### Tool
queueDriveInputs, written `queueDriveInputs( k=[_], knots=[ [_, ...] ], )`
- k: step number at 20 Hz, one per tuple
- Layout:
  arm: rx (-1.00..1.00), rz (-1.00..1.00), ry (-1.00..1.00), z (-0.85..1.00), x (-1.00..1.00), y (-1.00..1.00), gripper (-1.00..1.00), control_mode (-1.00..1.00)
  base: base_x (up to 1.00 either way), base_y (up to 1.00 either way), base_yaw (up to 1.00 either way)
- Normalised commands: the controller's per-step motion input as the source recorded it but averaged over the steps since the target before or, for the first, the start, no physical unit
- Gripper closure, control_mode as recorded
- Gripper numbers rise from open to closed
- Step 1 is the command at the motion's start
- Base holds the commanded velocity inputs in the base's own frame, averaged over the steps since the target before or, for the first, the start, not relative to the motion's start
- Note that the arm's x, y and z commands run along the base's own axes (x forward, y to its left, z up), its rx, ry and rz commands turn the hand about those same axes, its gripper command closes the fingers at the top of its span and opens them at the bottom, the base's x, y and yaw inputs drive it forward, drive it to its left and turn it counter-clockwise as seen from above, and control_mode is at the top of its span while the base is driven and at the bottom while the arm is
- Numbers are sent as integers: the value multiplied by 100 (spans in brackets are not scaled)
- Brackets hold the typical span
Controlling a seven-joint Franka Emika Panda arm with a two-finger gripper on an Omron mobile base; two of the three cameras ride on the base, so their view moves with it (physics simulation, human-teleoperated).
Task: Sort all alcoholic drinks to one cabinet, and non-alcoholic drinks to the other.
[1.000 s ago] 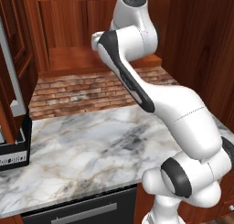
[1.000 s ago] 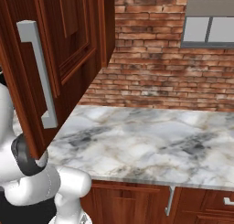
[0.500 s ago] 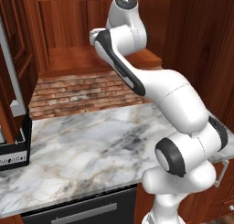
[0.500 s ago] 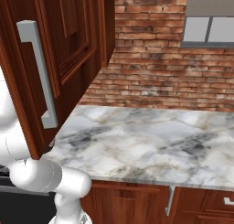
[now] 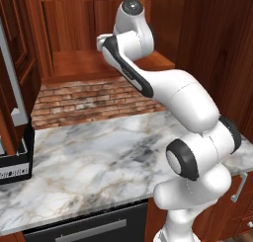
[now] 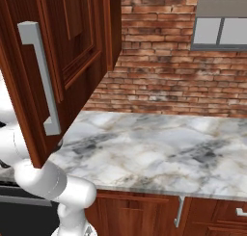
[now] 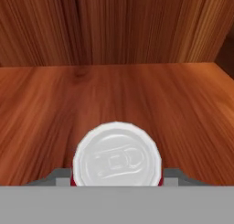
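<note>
Soda can point(image 7: 117, 153) sits at 6 o'clock in the hand view, silver top up, between the fingers of the end effector point(image 7: 117, 175), which looks clamped on it, over the cabinet shelf point(image 7: 114, 95). The placing step is in hand; next I judge: lower it, then release.

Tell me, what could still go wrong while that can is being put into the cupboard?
The soda can sits between the gripper fingers above the wooden cabinet shelf. If let go before it rests flat, it might tip and roll. The arm reaches deep inside the open cabinet, so pulling back carelessly could knock the can or brush the open door.
</note>
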Motion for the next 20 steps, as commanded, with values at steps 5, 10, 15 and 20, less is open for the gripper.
queueDriveInputs(
  k=[5,10,15,20],
  knots=[
    [0,0,-3,-39,22,-11,100,-100,0,0,0],
    [1,0,-7,-29,7,-14,100,-100,0,0,0],
    [4,0,-1,-5,0,-3,-100,-100,0,0,0],
    [5,0,0,8,-13,0,-100,-100,0,0,0]
  ],
)
